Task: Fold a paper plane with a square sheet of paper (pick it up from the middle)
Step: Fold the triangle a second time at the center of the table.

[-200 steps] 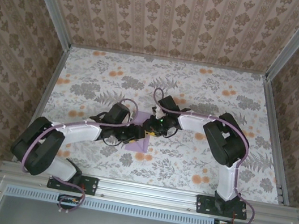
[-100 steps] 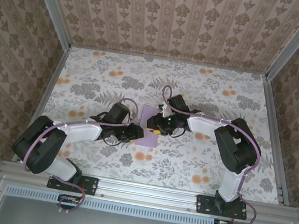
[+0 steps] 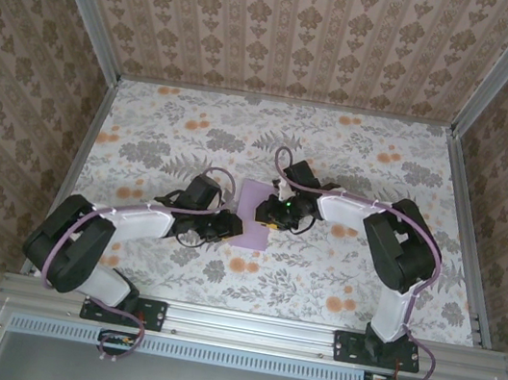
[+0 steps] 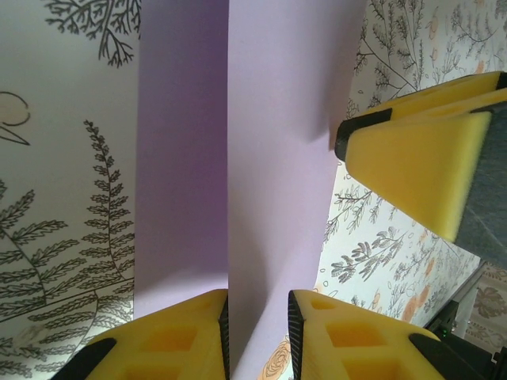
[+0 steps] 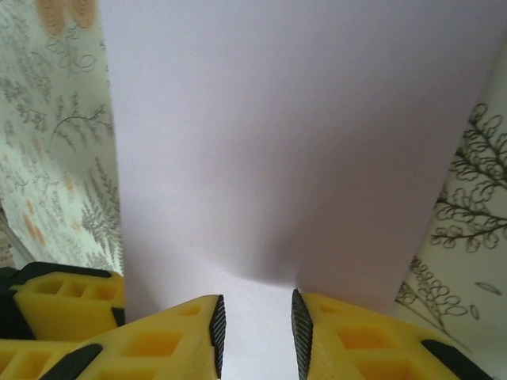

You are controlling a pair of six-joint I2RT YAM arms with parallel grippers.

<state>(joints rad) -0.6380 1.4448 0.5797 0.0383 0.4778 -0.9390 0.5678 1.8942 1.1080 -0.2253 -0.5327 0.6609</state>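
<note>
The lilac paper [image 3: 248, 236] lies on the flowered tablecloth [image 3: 365, 170], squarely between the two grippers. The left gripper [image 3: 228, 228] is at its left edge and the right gripper [image 3: 267, 214] at its right edge, facing each other across the sheet.

Since a second ago the right arm [image 3: 391, 242] has swung out to the right and drawn its gripper off the middle of the paper. Much more lilac is uncovered now: a tall strip where only scraps showed. The left gripper has hardly budged, and over the last half second almost nothing shifts.

Left wrist view: the jaws stand a little apart, just a narrow gap with lilac showing through it. The paper [image 4: 277, 119] runs straight ahead of them, and a long fold line starts at the inner edge of the left-hand finger [image 4: 170, 340]. One yellow finger [image 4: 416, 158] of the other gripper comes in ahead and to the right, its tip at the paper's right edge.

Right wrist view: these jaws are narrowly apart too. The paper [image 5: 277, 142] spreads ahead of the jaws, with a soft dimple just in front of the gap. I can't tell whether either pair of tips is pressing on the sheet.
</note>
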